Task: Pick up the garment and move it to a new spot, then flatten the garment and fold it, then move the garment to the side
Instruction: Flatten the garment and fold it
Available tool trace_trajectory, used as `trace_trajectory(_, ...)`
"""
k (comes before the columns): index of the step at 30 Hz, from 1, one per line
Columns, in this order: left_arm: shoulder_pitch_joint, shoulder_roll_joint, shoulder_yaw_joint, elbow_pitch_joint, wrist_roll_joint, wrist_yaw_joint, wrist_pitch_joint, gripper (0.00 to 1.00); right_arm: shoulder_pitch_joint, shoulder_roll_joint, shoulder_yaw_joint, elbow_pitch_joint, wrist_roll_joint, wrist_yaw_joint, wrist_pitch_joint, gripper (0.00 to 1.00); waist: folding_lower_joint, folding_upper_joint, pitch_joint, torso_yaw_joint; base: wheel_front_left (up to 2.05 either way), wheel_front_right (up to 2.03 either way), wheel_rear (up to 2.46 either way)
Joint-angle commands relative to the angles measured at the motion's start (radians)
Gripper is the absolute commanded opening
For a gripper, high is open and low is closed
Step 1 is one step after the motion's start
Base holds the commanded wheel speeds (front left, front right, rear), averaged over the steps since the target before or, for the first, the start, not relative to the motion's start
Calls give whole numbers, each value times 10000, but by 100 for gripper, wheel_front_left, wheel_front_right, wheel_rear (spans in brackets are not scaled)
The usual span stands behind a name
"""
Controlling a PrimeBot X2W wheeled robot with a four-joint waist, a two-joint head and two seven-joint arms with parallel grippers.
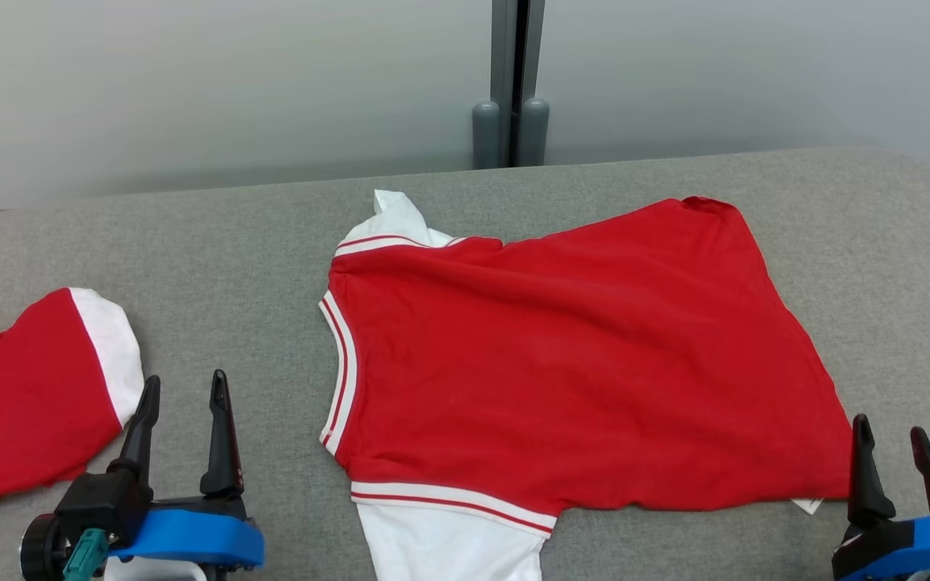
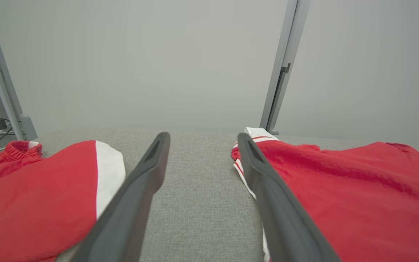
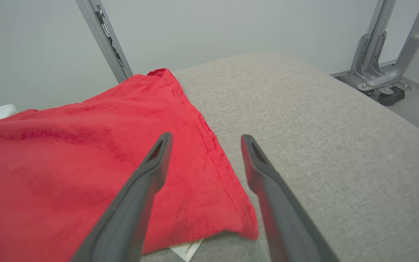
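Observation:
The garment (image 1: 562, 379) is a red shirt with white, red-striped sleeves, spread flat across the middle of the grey table (image 1: 255, 242); it also appears as red cloth in the left wrist view (image 2: 347, 196) and the right wrist view (image 3: 67, 160). My left gripper (image 1: 186, 395) stands open over bare table between the two red garments (image 2: 202, 140). My right gripper (image 1: 891, 434) is open at the shirt's near right corner, holding nothing, its fingers (image 3: 206, 140) straddling the hem edge above the cloth.
A second red and white garment (image 1: 21, 387) lies at the table's left edge. A grey post (image 1: 511, 81) stands behind the table against pale panels. A wheeled metal stand base (image 3: 384, 83) sits on the floor beyond the table's right end.

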State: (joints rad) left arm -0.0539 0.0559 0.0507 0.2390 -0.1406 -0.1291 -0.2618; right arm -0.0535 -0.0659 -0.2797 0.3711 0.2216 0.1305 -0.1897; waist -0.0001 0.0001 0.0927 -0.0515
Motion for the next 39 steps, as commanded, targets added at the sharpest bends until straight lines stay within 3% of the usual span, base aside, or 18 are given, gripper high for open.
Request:
trace_trajectory(1,80,-13,43,-33,48,-22,-46,100,-38,49,59,-188,-101,5,-115,100,1,-1,-46,6,0,0,0)
trace_trajectory(10,190,16,141,-114,132,-22,-46,100,-321,131,1054,-1488,-607,5,-614,100,1,-1,-165,118,0,0,0)
trace_trajectory(20,251,96,253,-173,283,4,-46,100,-287,149,2491,-2031,-779,5,-762,100,1,-1,-156,291,0,0,0)
trace_trajectory(39,278,76,218,-89,535,52,-46,100,58,150,2610,-1987,-701,5,-770,100,1,-1,-185,371,0,0,0)
